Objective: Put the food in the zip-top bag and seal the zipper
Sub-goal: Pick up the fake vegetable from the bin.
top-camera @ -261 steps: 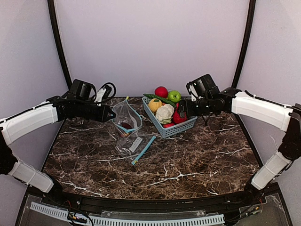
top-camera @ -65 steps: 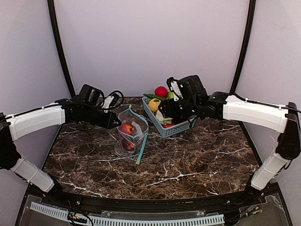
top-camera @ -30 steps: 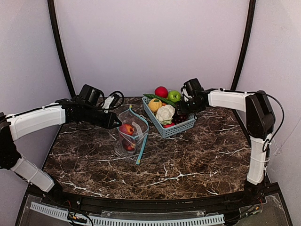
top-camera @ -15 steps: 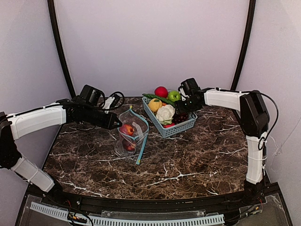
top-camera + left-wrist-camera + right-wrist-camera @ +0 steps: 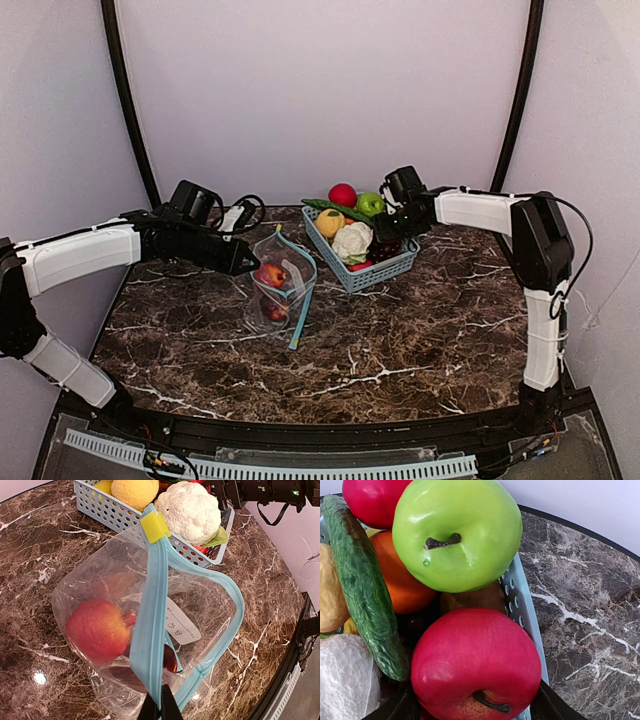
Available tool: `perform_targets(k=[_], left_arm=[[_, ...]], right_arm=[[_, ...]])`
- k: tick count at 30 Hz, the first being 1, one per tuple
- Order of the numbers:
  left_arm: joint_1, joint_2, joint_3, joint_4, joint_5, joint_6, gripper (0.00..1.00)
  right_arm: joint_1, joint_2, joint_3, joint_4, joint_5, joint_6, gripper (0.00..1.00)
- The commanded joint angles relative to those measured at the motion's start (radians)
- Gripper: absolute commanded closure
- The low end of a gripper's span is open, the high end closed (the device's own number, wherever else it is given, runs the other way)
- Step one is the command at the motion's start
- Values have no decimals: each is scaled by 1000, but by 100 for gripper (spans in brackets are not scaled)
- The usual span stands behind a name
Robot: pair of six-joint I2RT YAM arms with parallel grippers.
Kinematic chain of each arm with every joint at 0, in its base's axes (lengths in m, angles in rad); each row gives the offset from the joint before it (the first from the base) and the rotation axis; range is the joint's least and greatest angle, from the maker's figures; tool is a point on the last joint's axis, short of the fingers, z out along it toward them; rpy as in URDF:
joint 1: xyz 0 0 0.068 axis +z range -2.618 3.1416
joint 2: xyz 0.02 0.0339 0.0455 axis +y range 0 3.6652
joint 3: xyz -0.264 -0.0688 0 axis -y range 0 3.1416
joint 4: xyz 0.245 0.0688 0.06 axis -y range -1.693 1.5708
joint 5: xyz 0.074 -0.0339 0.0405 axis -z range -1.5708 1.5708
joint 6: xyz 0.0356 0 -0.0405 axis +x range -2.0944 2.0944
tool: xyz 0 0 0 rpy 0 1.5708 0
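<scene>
Right gripper [image 5: 388, 226] is back in the light-blue lattice basket [image 5: 385, 268], jaws flanking a glossy red apple [image 5: 475, 665] (grasped? cannot tell), the next load; left gripper [image 5: 160, 707] jaws pinch the clear zip-top bag [image 5: 100, 585] beside it open.

The zip-top bag [image 5: 280, 285] stands on the table [image 5: 400, 340] just left of the basket [image 5: 392, 268], with two reddish fruits inside it and the left gripper [image 5: 160, 707] pinching its zipper strip from the left. In the basket the cauliflower [image 5: 350, 240] lies in front, the citrus [image 5: 329, 222] behind-left of it, and a cucumber [image 5: 365, 590] along the back under two apples [image 5: 343, 194] [image 5: 371, 203]. A third apple [image 5: 475, 662] sits at the right side between the fingers of the right gripper [image 5: 386, 230].
</scene>
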State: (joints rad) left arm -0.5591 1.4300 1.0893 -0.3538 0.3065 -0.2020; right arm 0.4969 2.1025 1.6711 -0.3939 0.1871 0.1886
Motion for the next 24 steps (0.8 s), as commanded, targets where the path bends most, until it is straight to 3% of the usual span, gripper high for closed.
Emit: perform_targets(k=[1, 9, 14, 24], left_arm=[[-1, -8, -3, -27, 8, 9, 99], [-1, -10, -3, -25, 7, 9, 99], [-1, -9, -4, -26, 2, 10, 99], [-1, -3, -3, -19, 19, 8, 99]], right_arm=[[-3, -93, -56, -7, 50, 15, 37], [-3, -274, -190, -38, 115, 16, 37], [18, -397, -245, -58, 75, 17, 37], [291, -521, -257, -29, -63, -88, 37]])
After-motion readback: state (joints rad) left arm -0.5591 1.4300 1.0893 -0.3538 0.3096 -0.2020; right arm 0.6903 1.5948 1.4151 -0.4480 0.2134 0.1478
